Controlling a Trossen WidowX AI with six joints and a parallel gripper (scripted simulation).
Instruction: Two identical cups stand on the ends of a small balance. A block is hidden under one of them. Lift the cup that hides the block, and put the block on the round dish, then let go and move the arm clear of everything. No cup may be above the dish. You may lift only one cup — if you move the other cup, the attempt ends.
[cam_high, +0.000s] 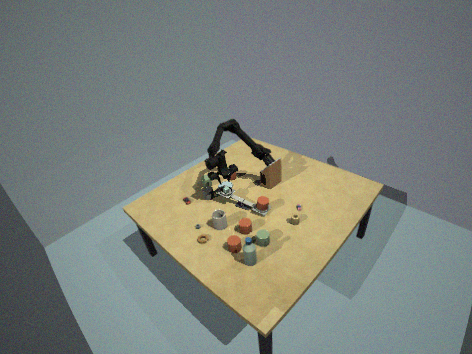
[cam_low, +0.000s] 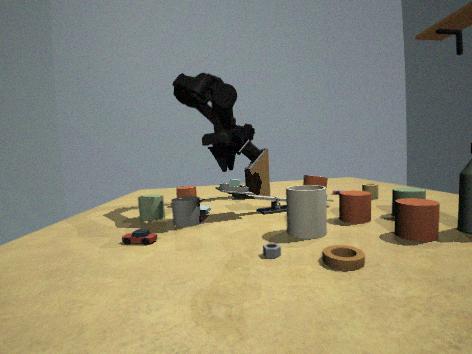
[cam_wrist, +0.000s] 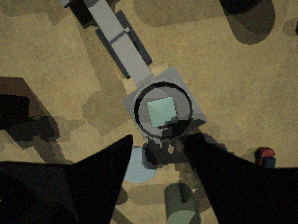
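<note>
A pale green block (cam_high: 226, 190) (cam_low: 234, 183) (cam_wrist: 162, 112) lies uncovered inside the ring of one end pan of the balance (cam_high: 245, 201) (cam_wrist: 131, 59). A red cup (cam_high: 262, 203) (cam_low: 315, 181) stands on the balance's other end. Another red cup (cam_high: 233, 176) (cam_low: 186, 191) stands on the table behind the dish. The pale blue round dish (cam_low: 205, 209) (cam_wrist: 137, 169) lies near the block's pan, partly hidden by a finger in the wrist view; no cup shows above it. My gripper (cam_low: 227, 169) (cam_wrist: 159, 139) is open and empty, above the block's end of the balance.
A grey cup (cam_low: 186, 212) and a green cup (cam_high: 206, 180) (cam_low: 151, 207) stand near the dish. A toy car (cam_high: 187, 201) (cam_low: 139, 237) (cam_wrist: 265, 156) lies beyond. A brown upright panel (cam_high: 272, 174) stands by the arm. A grey mug (cam_high: 219, 220) (cam_low: 306, 211), more cups and a bottle (cam_high: 249, 254) stand past the balance.
</note>
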